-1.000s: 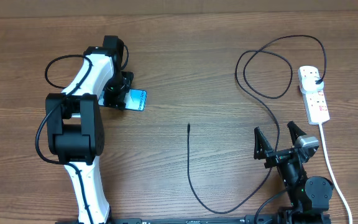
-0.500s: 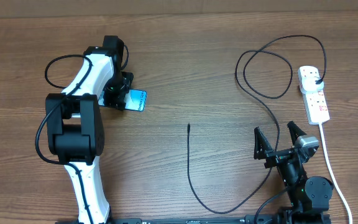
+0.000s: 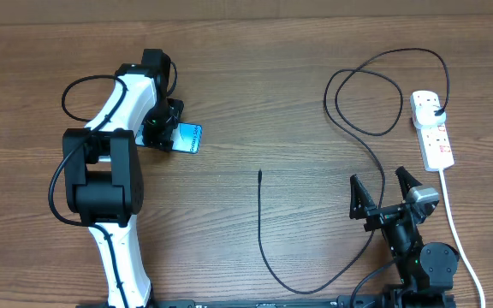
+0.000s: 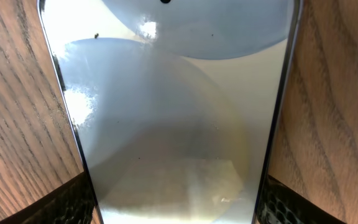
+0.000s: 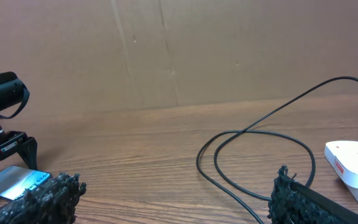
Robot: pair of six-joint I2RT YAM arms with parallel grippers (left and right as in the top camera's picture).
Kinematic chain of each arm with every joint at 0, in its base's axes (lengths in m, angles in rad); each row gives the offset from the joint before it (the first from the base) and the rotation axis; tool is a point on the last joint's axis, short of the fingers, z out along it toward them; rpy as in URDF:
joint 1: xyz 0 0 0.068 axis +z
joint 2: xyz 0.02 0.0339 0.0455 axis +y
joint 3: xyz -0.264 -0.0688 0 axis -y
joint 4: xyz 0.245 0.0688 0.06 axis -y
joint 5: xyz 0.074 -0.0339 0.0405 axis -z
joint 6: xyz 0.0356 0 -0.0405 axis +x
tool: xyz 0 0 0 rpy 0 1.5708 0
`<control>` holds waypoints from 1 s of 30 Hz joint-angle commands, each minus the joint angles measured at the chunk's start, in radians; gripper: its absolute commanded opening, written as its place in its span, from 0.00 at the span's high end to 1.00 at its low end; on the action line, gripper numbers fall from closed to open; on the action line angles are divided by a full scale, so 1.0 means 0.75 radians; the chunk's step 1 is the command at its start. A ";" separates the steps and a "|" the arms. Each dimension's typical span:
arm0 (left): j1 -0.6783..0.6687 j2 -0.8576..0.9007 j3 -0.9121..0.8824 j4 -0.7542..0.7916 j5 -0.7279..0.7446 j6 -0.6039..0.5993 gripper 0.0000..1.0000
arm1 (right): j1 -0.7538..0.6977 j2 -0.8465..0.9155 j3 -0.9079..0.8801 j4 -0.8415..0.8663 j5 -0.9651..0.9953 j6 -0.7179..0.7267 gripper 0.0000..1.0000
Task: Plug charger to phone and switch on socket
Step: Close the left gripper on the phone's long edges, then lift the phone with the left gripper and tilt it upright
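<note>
The phone (image 3: 188, 138), with a light blue screen, lies on the table at the left. My left gripper (image 3: 166, 132) is around its middle. In the left wrist view the phone (image 4: 173, 106) fills the frame and both fingers of my left gripper (image 4: 178, 202) press on its long edges. The charger cable (image 3: 268, 248) lies loose, its connector tip (image 3: 260, 174) at mid-table, its black plug (image 3: 436, 108) in the socket (image 3: 435, 137) at the right. My right gripper (image 3: 382, 193) is open and empty over the cable, which also shows in the right wrist view (image 5: 253, 138).
The socket's thick white cord (image 3: 457, 235) runs down the right side towards the front edge. The cable makes a wide loop (image 3: 366, 94) at the back right. A cardboard wall (image 5: 179, 50) stands behind the table. The left arm's own black cable (image 3: 75, 94) loops at the far left.
</note>
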 commanded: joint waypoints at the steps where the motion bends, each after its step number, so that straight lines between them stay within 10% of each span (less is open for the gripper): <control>1: 0.008 0.038 -0.045 -0.013 -0.045 0.017 0.90 | 0.009 -0.013 -0.014 0.007 0.010 0.004 0.00; 30: 0.008 0.037 0.462 -0.269 0.076 0.202 0.96 | 0.009 -0.013 -0.015 0.007 0.010 0.004 0.00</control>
